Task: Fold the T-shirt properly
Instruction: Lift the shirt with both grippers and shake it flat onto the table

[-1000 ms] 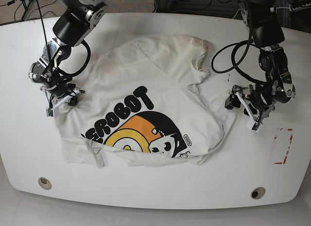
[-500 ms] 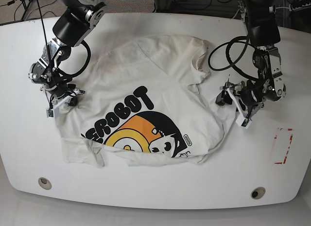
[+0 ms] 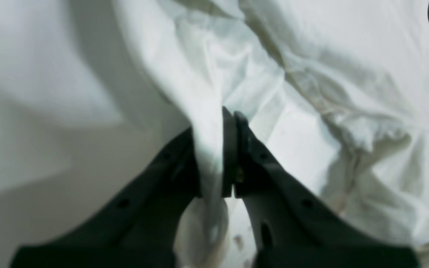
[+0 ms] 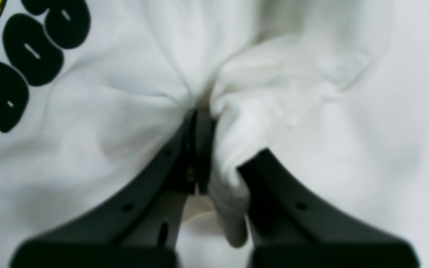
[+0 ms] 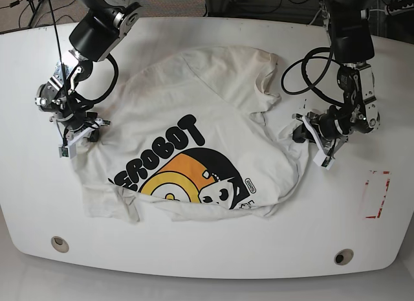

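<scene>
The cream T-shirt (image 5: 220, 87) lies wrinkled and spread on the white table (image 5: 194, 262), black lettering and orange print facing up. At the shirt's right edge in the base view, my left gripper (image 5: 305, 134) pinches the cloth. The left wrist view shows that left gripper (image 3: 231, 117) shut on a ridge of T-shirt fabric (image 3: 311, 74). My right gripper (image 5: 86, 134) holds the shirt's left edge. In the right wrist view the right gripper (image 4: 210, 124) is shut on a bunched fold of the T-shirt (image 4: 125, 96), beside the black letters (image 4: 32, 52).
A red rectangular marking (image 5: 376, 195) sits on the table at the right. Two round holes (image 5: 59, 243) (image 5: 343, 256) lie near the front edge. Cables and equipment run along the back edge.
My left gripper moved left onto the shirt's right edge and closed on the fabric. The right gripper stayed shut on the left edge and lifted it slightly.
</scene>
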Robot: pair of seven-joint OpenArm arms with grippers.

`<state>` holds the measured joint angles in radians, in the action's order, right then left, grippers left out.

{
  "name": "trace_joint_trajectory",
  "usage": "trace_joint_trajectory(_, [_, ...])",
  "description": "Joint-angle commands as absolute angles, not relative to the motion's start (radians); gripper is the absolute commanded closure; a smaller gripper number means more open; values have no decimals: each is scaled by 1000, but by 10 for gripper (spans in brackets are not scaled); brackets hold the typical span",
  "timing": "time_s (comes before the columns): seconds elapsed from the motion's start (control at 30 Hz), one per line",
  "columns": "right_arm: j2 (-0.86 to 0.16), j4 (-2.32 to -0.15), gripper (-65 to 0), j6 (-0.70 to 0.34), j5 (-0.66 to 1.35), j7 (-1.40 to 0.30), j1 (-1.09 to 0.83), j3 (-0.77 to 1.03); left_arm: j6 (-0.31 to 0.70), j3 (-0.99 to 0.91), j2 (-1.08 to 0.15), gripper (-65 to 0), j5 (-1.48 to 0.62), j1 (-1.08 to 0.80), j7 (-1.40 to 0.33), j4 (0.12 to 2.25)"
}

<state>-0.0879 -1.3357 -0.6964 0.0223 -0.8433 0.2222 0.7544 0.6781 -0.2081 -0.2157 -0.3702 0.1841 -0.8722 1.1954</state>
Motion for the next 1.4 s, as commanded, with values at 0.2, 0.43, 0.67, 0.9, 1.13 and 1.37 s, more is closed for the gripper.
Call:
trace_joint_trajectory(0.2, [-105, -1495, -8, -698, 33, -921, 234, 751, 667, -213, -351, 0, -332, 122, -915, 1486])
trace_joint_trajectory(0.43, [-134, -1581, -8, -698, 36, -975, 242, 708, 667, -242, -446, 0, -331, 84, -918, 1681])
trace_joint_trajectory(0.67, [-185, -1630, -8, -698, 28, -977, 275, 628, 668, -358, -481, 0, -331, 101, -997, 1801])
trace_joint_trajectory(0.9, [-223, -1626, -8, -698, 27, -978, 351, 615, 673, -447, -493, 0, -331, 189, -1072, 1825])
trace_joint_trajectory(1.13, [-275, -1626, -8, -698, 27, -978, 441, 522, 673, -466, -533, 0, -332, 285, -1125, 1825])
trace_joint_trajectory(1.37, [-298, -1624, -11, -698, 27, -1027, 567, 458, 673, -466, -533, 0, -332, 438, -1211, 1825])
